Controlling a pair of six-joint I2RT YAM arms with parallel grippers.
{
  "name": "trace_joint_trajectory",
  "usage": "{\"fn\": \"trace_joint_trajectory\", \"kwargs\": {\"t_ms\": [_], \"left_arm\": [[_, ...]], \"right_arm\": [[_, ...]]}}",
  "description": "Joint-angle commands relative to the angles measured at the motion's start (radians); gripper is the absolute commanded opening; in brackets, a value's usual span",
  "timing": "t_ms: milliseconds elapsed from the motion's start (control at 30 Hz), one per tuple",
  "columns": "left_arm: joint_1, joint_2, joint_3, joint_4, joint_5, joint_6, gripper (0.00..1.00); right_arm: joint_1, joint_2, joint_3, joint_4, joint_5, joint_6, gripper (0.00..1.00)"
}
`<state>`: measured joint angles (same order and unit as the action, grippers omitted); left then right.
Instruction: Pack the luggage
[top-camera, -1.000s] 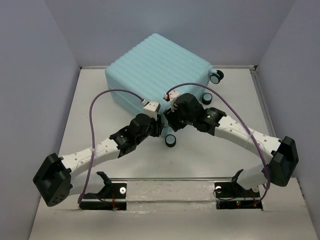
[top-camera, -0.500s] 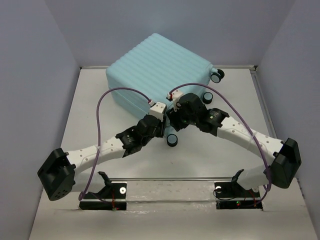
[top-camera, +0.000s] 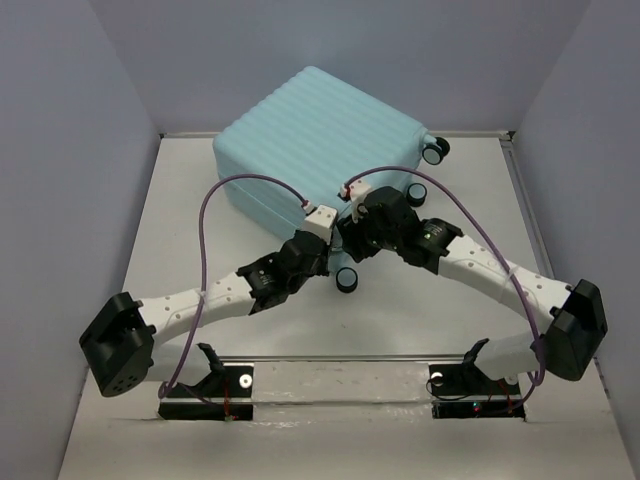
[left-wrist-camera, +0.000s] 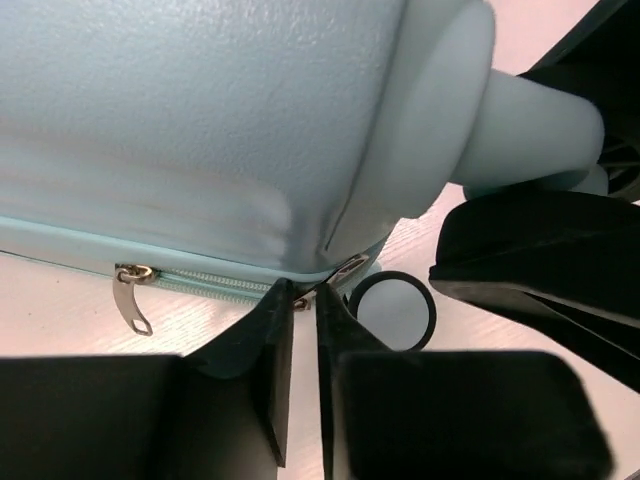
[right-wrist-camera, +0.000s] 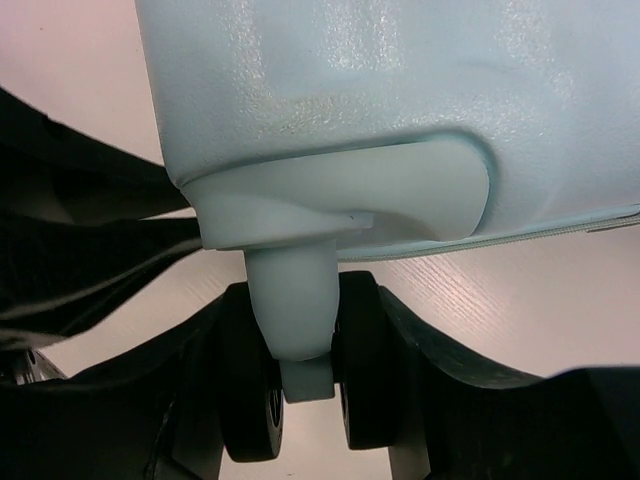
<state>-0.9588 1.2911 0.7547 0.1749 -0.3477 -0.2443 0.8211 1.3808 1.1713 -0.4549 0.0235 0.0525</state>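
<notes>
The luggage is a pale aqua ribbed suitcase lying closed at the back middle of the table. My left gripper is at its near corner. In the left wrist view the gripper is nearly shut, its tips pinching a metal zipper pull on the zip under the shell. My right gripper is beside it at the same corner. In the right wrist view the gripper is half open around a pale caster stem below the shell.
A second zipper pull hangs further left on the zip. A caster wheel of the suitcase sticks out just below both grippers, and two more wheels stick out at the right. Grey walls enclose the table.
My left arm has moved to the right, toward the suitcase's near corner and the right gripper. The suitcase shifted slightly to the right. The right gripper has barely moved.
</notes>
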Motion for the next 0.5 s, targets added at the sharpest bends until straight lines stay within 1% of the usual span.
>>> {"fn": "trace_joint_trajectory", "kwargs": {"t_ms": [0,33,133,233,267,333,367,400,467], "left_arm": [[-0.018,0.138,0.093,0.196,-0.002,0.023,0.08],[-0.018,0.148,0.095,0.195,-0.016,0.014,0.06],[-0.018,0.154,0.074,0.204,-0.089,-0.003,0.06],[-0.018,0.103,0.037,0.204,-0.177,-0.038,0.06],[-0.018,0.084,0.002,0.204,-0.203,-0.049,0.06],[-0.014,0.015,-0.057,0.219,-0.176,-0.073,0.06],[-0.014,-0.007,-0.073,0.23,-0.099,-0.076,0.06],[-0.012,-0.044,-0.09,0.242,-0.061,-0.085,0.06],[-0.014,-0.064,-0.118,0.241,0.007,-0.104,0.06]], "right_arm": [[0.047,-0.035,-0.03,0.182,-0.171,0.101,0.07],[0.047,-0.043,-0.042,0.185,-0.169,0.106,0.07],[0.047,-0.068,-0.061,0.194,-0.163,0.116,0.07],[0.047,-0.081,-0.099,0.205,-0.139,0.124,0.07],[0.047,-0.092,-0.111,0.206,-0.129,0.125,0.07],[0.047,-0.095,-0.142,0.217,-0.114,0.132,0.07],[0.047,-0.097,-0.148,0.22,-0.109,0.133,0.07],[0.047,-0.095,-0.153,0.222,-0.103,0.135,0.07],[0.047,-0.098,-0.151,0.22,-0.073,0.135,0.07]]}}
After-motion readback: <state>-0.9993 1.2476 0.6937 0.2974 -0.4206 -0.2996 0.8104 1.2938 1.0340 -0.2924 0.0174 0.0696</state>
